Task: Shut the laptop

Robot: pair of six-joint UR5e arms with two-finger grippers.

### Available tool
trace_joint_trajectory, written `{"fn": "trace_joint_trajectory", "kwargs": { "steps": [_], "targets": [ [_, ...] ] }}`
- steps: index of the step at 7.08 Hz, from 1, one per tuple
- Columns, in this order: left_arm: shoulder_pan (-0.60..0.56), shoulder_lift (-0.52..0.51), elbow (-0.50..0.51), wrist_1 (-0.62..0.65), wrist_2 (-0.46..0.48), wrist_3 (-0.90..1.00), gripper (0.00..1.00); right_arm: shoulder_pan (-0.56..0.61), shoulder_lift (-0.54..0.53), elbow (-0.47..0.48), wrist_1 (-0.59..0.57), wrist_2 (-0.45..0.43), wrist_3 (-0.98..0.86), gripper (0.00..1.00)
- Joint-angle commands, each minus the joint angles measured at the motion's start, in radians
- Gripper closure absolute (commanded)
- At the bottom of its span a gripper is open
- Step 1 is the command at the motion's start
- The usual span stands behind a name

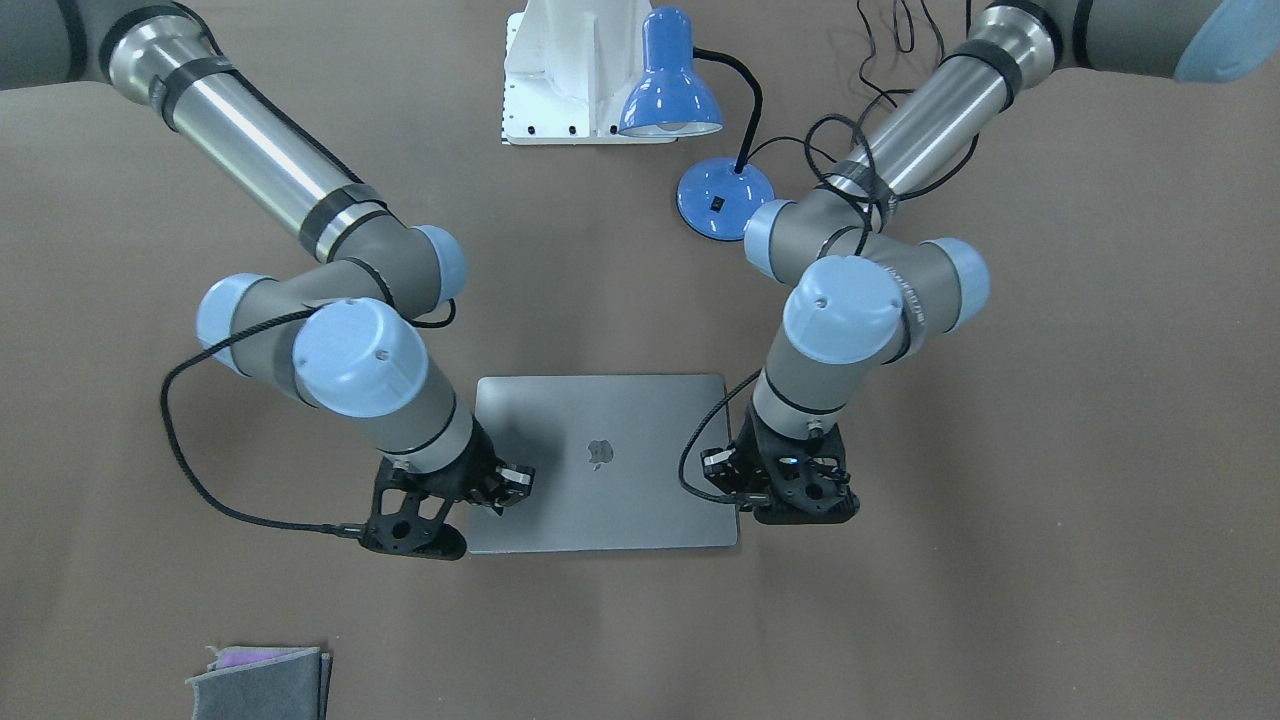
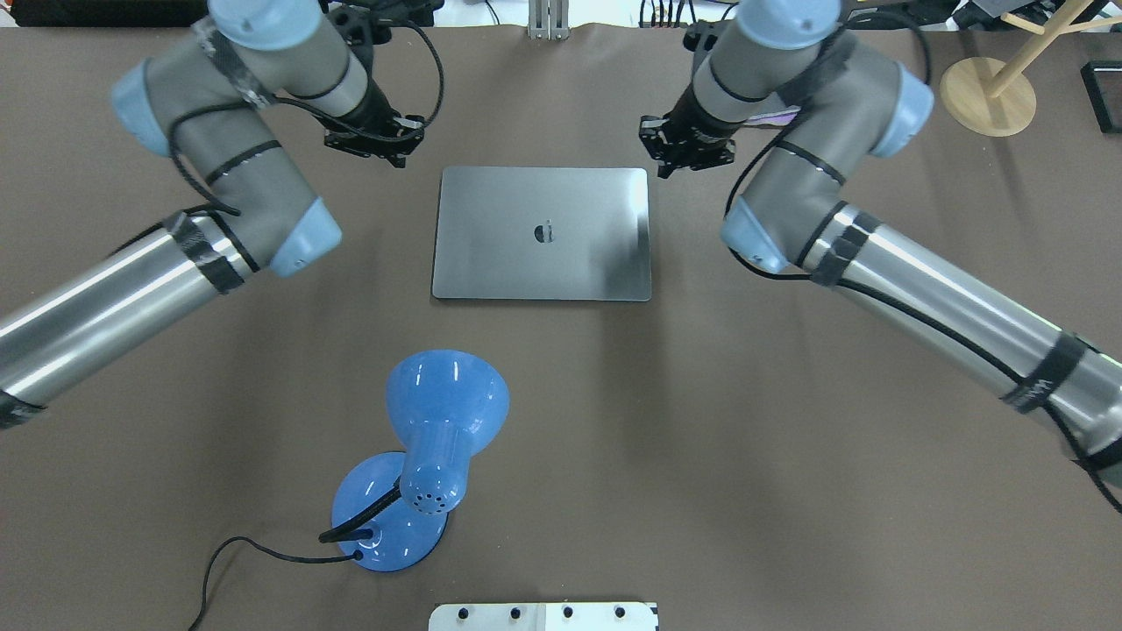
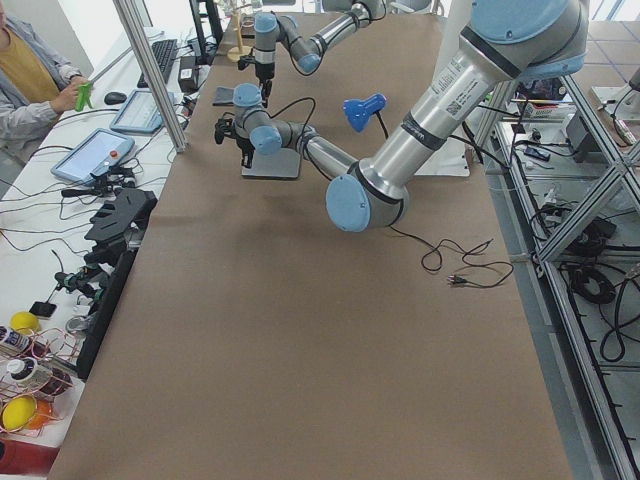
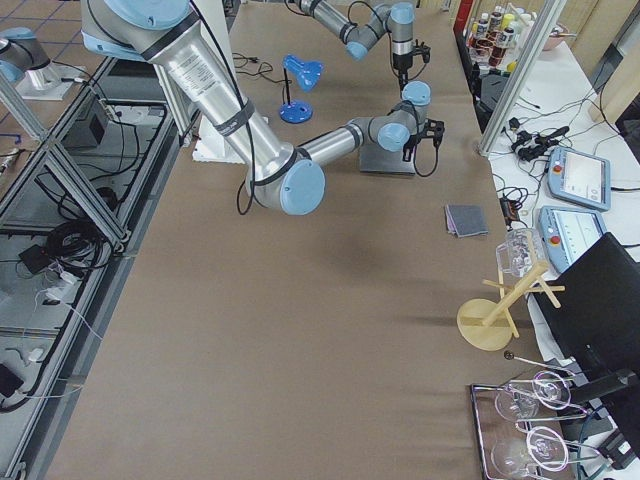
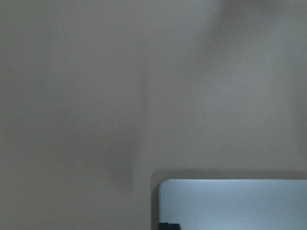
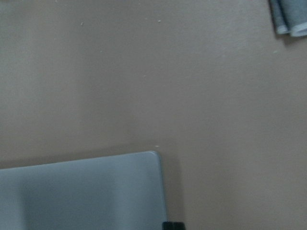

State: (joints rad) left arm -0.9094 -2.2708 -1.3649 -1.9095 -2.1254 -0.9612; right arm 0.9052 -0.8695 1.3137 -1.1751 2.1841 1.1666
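Observation:
The laptop (image 1: 600, 460) lies shut and flat on the brown table, its space-grey lid with the apple logo facing up (image 2: 543, 232). My left gripper (image 2: 386, 147) hangs just off the lid's far left corner, and its wrist view shows that corner (image 5: 230, 203) with a dark fingertip (image 5: 168, 226) at the edge. My right gripper (image 2: 688, 156) hangs by the far right corner; in the front view it (image 1: 505, 492) stands over the lid's corner. Its wrist view shows the corner (image 6: 81, 191). Both grippers look shut and empty.
A blue desk lamp (image 2: 438, 421) stands between the laptop and my base, its cord trailing left. A white base plate (image 2: 543, 616) lies at the near edge. A folded grey cloth (image 1: 260, 680) lies on the far side. A wooden stand (image 2: 986, 96) is at the far right.

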Motion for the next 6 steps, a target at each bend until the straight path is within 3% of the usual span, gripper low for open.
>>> {"fn": "trace_joint_trajectory", "kwargs": {
  "steps": [1,2,3,4,5,6],
  "targets": [
    [-0.147,0.254,-0.324,0.157,-0.128,0.186,1.00,0.160,-0.248,0.382,-0.268,0.095,-0.258,1.00],
    [-0.213,0.413,-0.452,0.190,-0.145,0.276,1.00,0.241,-0.395,0.533,-0.401,0.133,-0.456,1.00],
    [-0.302,0.542,-0.509,0.194,-0.148,0.408,1.00,0.333,-0.536,0.615,-0.461,0.167,-0.655,1.00],
    [-0.369,0.613,-0.505,0.204,-0.169,0.520,0.86,0.393,-0.634,0.625,-0.463,0.166,-0.770,0.83],
    [-0.425,0.681,-0.505,0.205,-0.169,0.633,0.10,0.455,-0.711,0.613,-0.463,0.155,-0.903,0.45],
    [-0.509,0.750,-0.499,0.205,-0.185,0.735,0.03,0.513,-0.747,0.593,-0.486,0.154,-1.003,0.19]
  ]
}}
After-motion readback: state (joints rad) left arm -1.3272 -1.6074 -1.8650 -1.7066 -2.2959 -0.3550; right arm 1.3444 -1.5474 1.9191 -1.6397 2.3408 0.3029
